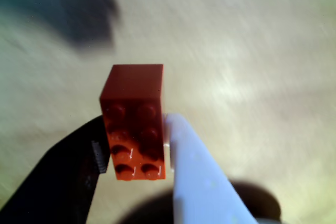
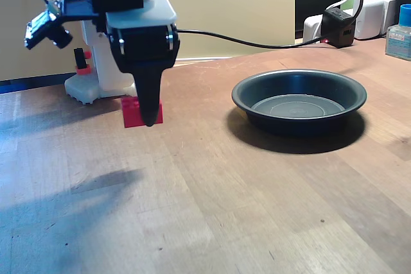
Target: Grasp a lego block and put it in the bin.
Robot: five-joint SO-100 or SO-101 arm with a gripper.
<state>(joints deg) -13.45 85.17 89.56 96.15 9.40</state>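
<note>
The gripper (image 1: 137,153) is clamping the lego block (image 1: 135,121) between its black and white fingers and holding it clear above the wooden table (image 2: 212,203), so the carry step appears to be underway. In the fixed view the bin (image 2: 299,101) is sitting well apart at about three o'clock from the lego block, so the next move likely calls for swinging over its rim before releasing.

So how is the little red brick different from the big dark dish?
The lego block is bright red, boxy and studded; the bin is dark grey, round and smooth. The block is far smaller than the bin. The block is pinched in the gripper, seemingly off the table; the bin sits on it, empty.
</note>
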